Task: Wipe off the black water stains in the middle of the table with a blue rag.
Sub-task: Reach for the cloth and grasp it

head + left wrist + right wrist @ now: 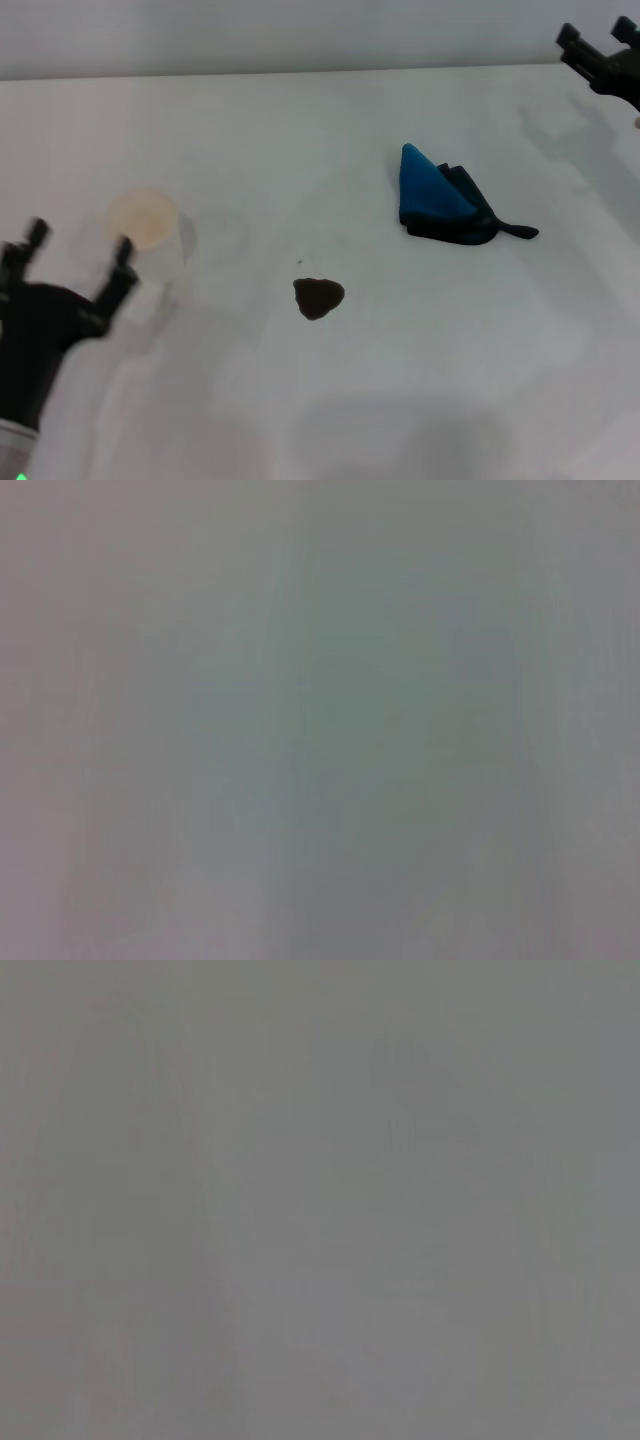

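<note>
Stain (318, 297) only in head view — both hands (75, 262) (598, 42) released, rag (440, 200) untouched.

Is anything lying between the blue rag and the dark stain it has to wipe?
Nothing visible does. The blue rag lies apart from the black water stains, with only bare white table between them. The translucent cup stands off on the stain's other side, out of that path.
</note>
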{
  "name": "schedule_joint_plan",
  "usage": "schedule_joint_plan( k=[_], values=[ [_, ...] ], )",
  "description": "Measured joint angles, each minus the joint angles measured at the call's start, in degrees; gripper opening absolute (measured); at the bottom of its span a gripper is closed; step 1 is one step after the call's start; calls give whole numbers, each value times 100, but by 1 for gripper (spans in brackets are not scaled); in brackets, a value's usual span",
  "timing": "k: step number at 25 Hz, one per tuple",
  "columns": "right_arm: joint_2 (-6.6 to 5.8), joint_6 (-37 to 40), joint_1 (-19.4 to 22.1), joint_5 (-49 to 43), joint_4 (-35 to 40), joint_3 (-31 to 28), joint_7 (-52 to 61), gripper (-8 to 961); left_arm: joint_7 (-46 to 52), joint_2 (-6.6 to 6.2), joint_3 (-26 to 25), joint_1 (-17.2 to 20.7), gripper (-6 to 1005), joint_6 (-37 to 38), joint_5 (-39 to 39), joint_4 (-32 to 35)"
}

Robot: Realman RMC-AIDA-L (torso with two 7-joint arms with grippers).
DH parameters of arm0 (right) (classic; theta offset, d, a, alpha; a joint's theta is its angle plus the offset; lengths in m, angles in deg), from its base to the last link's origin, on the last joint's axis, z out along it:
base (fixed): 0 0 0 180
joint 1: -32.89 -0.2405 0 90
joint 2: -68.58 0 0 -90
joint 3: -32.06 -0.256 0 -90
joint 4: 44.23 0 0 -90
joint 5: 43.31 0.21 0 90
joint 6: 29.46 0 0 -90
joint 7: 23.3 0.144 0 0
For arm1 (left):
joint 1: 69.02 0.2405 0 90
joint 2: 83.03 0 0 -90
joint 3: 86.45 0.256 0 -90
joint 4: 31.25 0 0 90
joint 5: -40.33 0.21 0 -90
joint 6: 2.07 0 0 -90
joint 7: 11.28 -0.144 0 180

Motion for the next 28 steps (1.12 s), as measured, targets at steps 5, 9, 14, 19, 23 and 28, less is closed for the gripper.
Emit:
schedule_joint_plan(
  k=[5, 9, 14, 19, 23, 28],
  values=[
    [-150, 1175, 19, -815, 1401, 1327, 1809, 857, 1879, -42, -7, -212, 877, 129, -399, -374],
    [-329, 1330, -58, -2355, 2228, 1505, 3661, 857, 3052, -43, -4, -380, 876, 149, -380, -828],
    [-370, 904, -261, -4296, 3179, 1511, 5178, 857, 3333, -60, 10, -496, 878, 149, 112, -1236],
    [-393, 169, -601, -6860, 4363, 1478, 7579, 857, 3416, -79, 10, -581, 877, 160, 691, -1722],
    [-310, -590, -1010, -8041, 4655, 1479, 8785, 856, 3758, -98, 1, -720, 878, 178, 949, -2160],
    [-86, -1412, -1409, -8966, 4688, 1517, 9434, 856, 3850, -64, -9, -768, 878, 223, 468, -2270]
  ],
)
